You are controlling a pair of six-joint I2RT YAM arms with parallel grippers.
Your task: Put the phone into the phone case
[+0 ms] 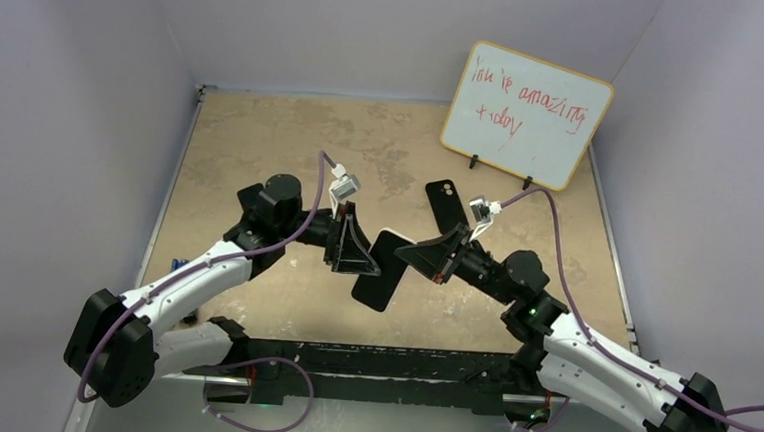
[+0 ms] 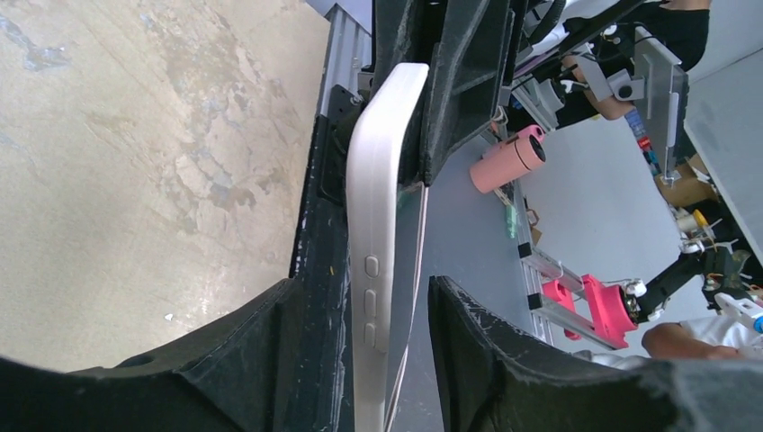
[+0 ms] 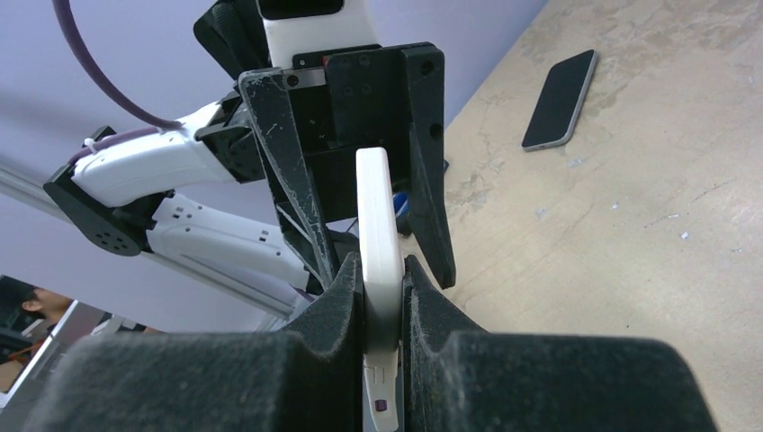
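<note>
The white phone case (image 1: 380,269) is held in the air over the middle of the table, its dark face towards the top camera. My right gripper (image 1: 406,254) is shut on its edge; in the right wrist view the pads (image 3: 342,297) press both sides of the case (image 3: 376,207). My left gripper (image 1: 370,260) is open around the other end. In the left wrist view the case (image 2: 382,180) stands between the fingers (image 2: 297,315), with a gap on both sides. The black phone (image 1: 446,205) lies flat on the table by my left arm and also shows in the right wrist view (image 3: 560,99).
A whiteboard (image 1: 524,115) with red writing stands at the back right. A black rail (image 1: 379,361) runs along the near edge between the arm bases. A small blue object (image 1: 180,262) lies by the left wall. Grey walls enclose the tan table (image 1: 262,149).
</note>
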